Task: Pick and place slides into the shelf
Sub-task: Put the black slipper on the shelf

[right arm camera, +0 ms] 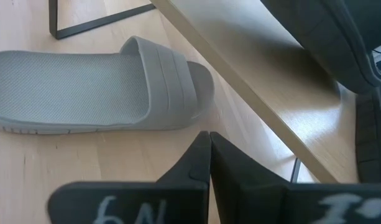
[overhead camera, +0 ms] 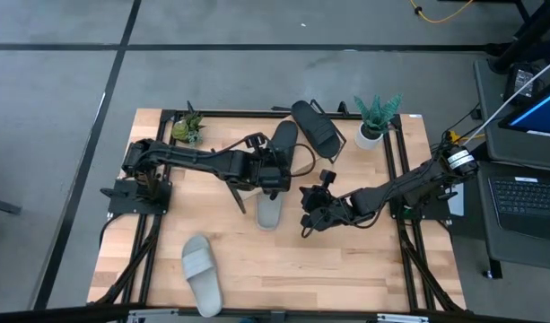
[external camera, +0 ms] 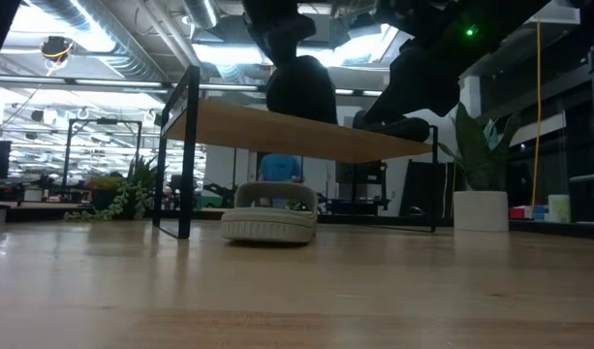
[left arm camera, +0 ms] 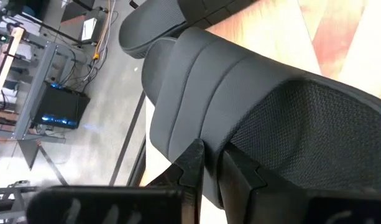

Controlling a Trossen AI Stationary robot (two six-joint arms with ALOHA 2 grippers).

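Note:
My left gripper is shut on a black slide over the shelf, a light wood board on a black wire frame. In the low view this slide stands steeply, its lower end at the board. A second black slide lies on the board toward the far right. One grey slide lies sole down on the table, partly under the shelf. Another grey slide lies near the front edge. My right gripper is shut and empty just right of the first grey slide. My left gripper pinches the black slide's wide strap at its edge between its two fingers. One finger lies on the strap's outer side, the other at the opening over the meshed footbed. The fingers come from the near side, slanting down.
A white pot with a green plant stands at the far right corner. A small green plant stands at the far left corner. The shelf's black wire legs stand on the table. Bare tabletop lies at the near right.

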